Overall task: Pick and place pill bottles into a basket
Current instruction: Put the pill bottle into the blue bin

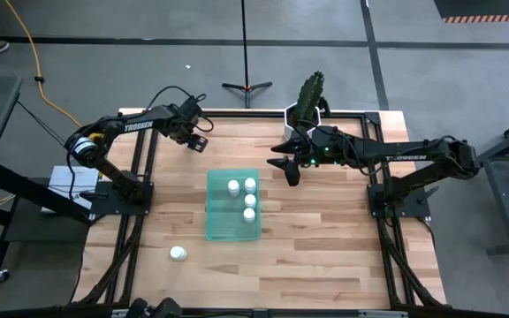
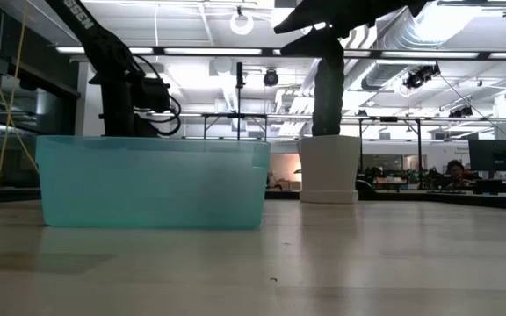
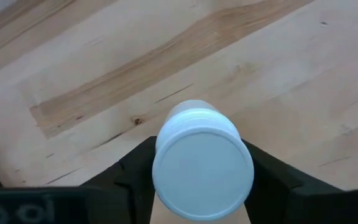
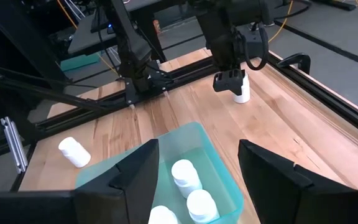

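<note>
White pill bottle (image 3: 202,160) sits between the left gripper (image 4: 231,83) jaws at the table's far-left, jaws closing on it. Next: lift, carry to the green basket (image 1: 212,223). Right gripper (image 1: 291,170) waits, jaws open, empty.

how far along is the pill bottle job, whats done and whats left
Done: four pill bottles stand in the basket. In hand: the left gripper, at the table's far left, has its fingers on either side of an upright bottle on the wood; not lifted. Left: that bottle and one upright bottle near the front left. The right gripper hovers open beside the basket.
</note>
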Available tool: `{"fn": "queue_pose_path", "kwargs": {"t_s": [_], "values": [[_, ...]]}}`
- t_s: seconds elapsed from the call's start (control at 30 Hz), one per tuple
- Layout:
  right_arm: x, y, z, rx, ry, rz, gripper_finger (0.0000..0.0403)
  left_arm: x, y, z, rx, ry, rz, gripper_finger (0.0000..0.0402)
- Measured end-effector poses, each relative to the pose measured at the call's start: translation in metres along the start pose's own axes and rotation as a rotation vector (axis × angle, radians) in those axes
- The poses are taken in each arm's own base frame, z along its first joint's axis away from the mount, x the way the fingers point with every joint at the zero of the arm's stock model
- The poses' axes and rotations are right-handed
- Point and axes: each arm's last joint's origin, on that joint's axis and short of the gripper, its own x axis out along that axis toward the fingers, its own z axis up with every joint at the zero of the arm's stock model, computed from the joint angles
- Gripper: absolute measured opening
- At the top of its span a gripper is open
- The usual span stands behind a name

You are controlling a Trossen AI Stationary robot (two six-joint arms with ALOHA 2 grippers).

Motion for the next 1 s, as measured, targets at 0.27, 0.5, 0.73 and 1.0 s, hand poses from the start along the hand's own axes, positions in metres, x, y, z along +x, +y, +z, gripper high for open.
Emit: {"fn": "queue_pose_path", "kwargs": {"t_s": [0.27,0.5,0.73,1.0], "values": [[0.0000,0.0000,0.0000,0.000,0.000,0.000,0.0210,0.0000,0.0001,0.0020,0.022,-0.023,0.013,0.0248],[0.0000,0.0000,0.0000,0.005,0.000,0.000,0.0210,0.0000,0.0000,0.0025,0.019,-0.028,0.012,0.0235],[0.0000,0.0000,0.0000,0.007,0.000,0.000,0.0210,-0.0001,-0.0005,0.0043,0.008,-0.047,0.005,0.0271],[0.0000,0.0000,0.0000,0.007,0.000,0.000,0.0210,-0.0001,-0.0008,0.0047,0.007,-0.051,0.001,0.0278]]}}
